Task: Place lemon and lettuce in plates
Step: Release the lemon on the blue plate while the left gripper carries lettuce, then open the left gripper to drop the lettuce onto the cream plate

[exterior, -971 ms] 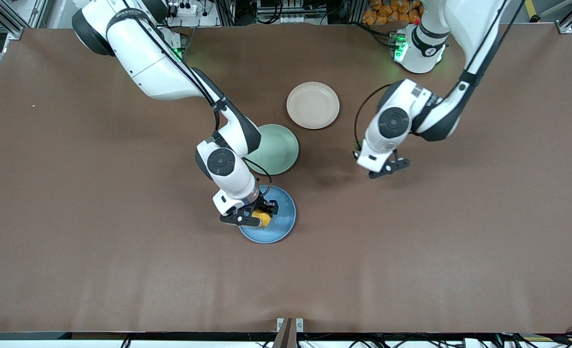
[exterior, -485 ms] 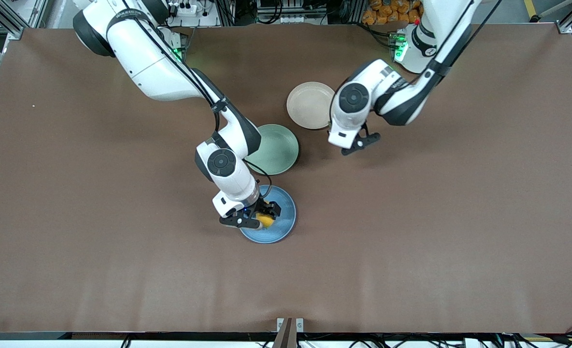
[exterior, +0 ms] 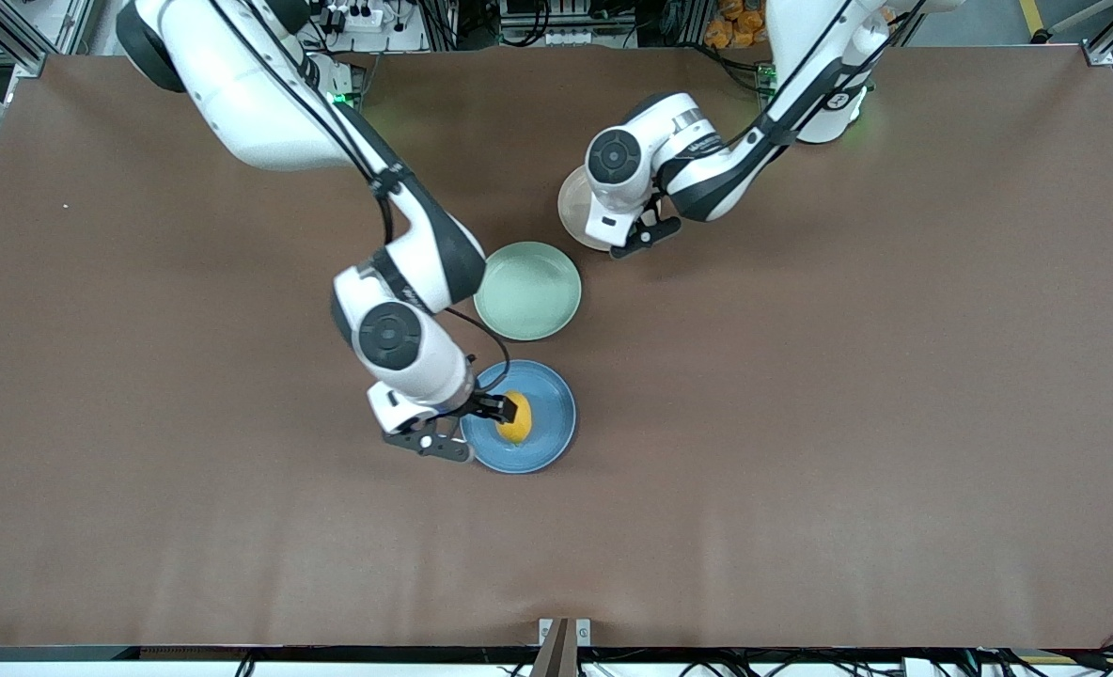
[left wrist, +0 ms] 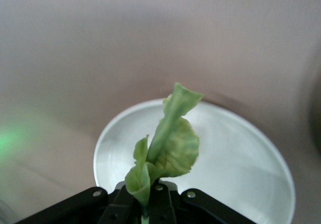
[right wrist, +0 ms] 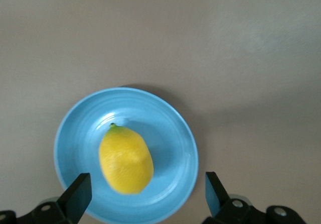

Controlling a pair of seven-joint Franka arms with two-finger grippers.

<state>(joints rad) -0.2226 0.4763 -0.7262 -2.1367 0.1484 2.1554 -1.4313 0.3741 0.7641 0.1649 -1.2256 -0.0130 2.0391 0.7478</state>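
Observation:
The yellow lemon [exterior: 516,417] [right wrist: 125,158] lies free on the blue plate [exterior: 556,423] [right wrist: 170,128]. My right gripper [exterior: 465,428] [right wrist: 145,196] hangs open well above the plate, one finger on each side of the lemon and touching neither it nor the plate. Over the beige-pink plate [exterior: 573,202] [left wrist: 241,169] my left gripper [exterior: 646,235] [left wrist: 146,199] is shut on the stem end of the green lettuce [left wrist: 173,143]. The leaf stands out over the plate's middle. In the front view the left wrist hides the lettuce and most of that plate.
A pale mint-green plate [exterior: 527,290] sits between the blue and the beige-pink plates, close to the right arm's forearm. The brown table cover [exterior: 801,423] stretches bare toward the left arm's end and toward the front camera.
My right gripper has opened and let the lemon go onto the blue plate, then drawn back up. My left arm has carried the lettuce from the bare table to over the beige-pink plate.

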